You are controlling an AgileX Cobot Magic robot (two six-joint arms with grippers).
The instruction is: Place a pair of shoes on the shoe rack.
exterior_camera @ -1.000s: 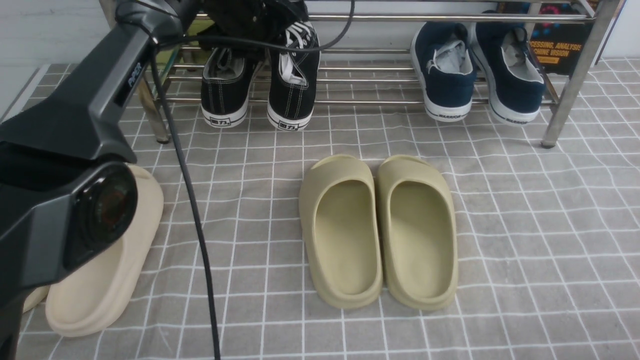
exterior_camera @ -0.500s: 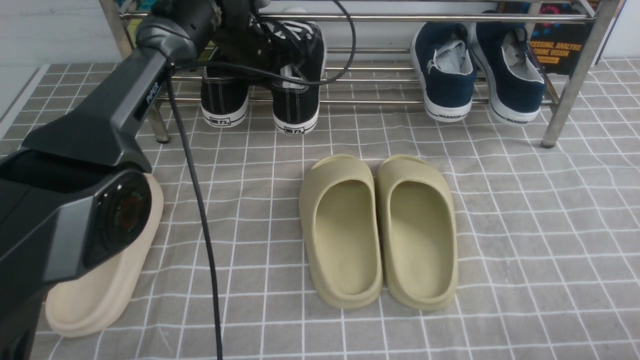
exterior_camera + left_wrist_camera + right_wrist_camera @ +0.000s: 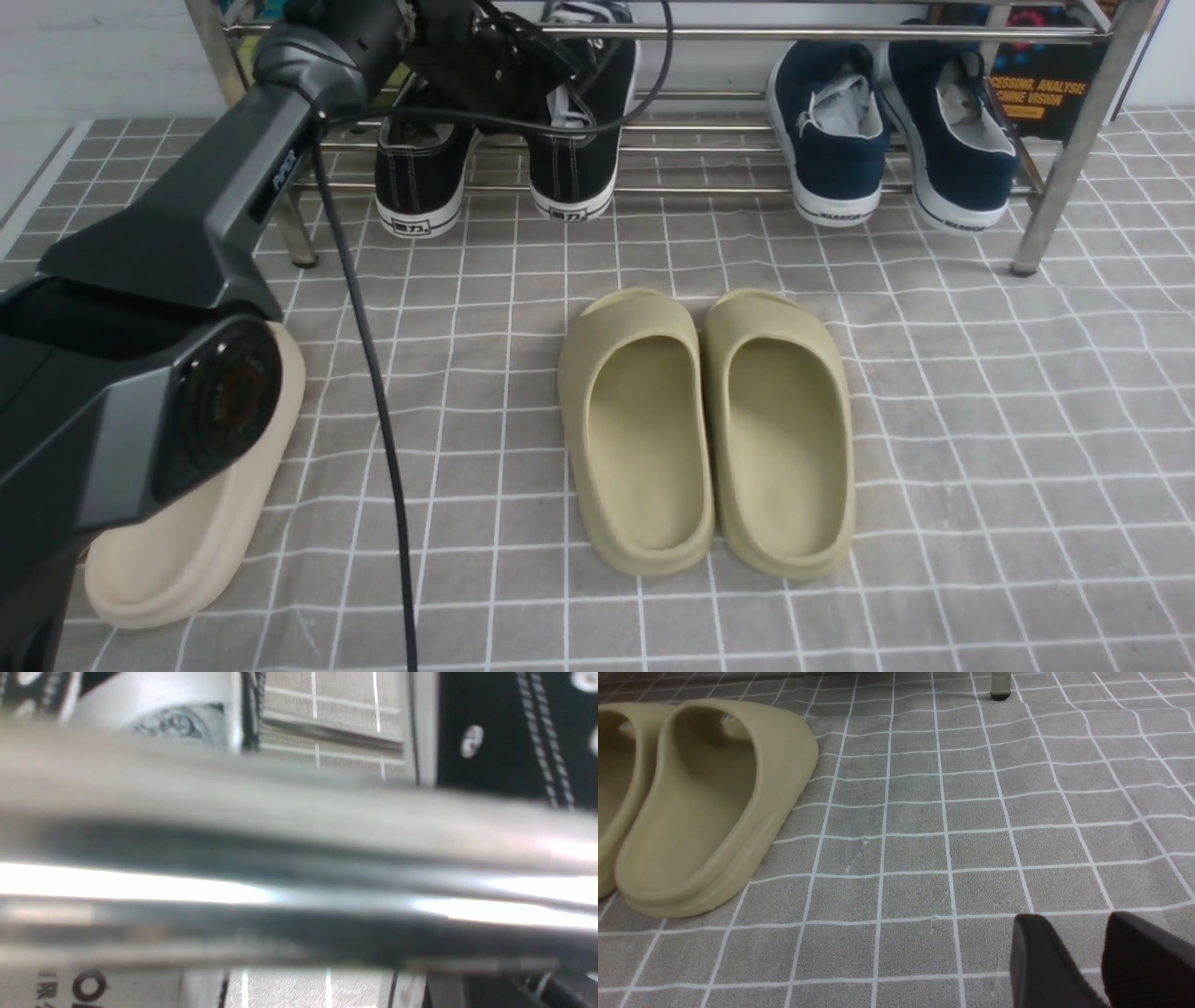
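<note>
The left gripper (image 3: 490, 51) is over the opening of one black canvas sneaker with a white sole (image 3: 574, 159), at eleven o'clock in the front view. I cannot tell whether its jaws are clamped (they are hidden in every view). That sneaker and its mate (image 3: 418, 182), just beside it, sit on the shiny steel-tube shoe rack (image 3: 747, 33). The right gripper (image 3: 1101, 970) hangs slightly parted and empty above the grey checked cloth (image 3: 924, 812).
</note>
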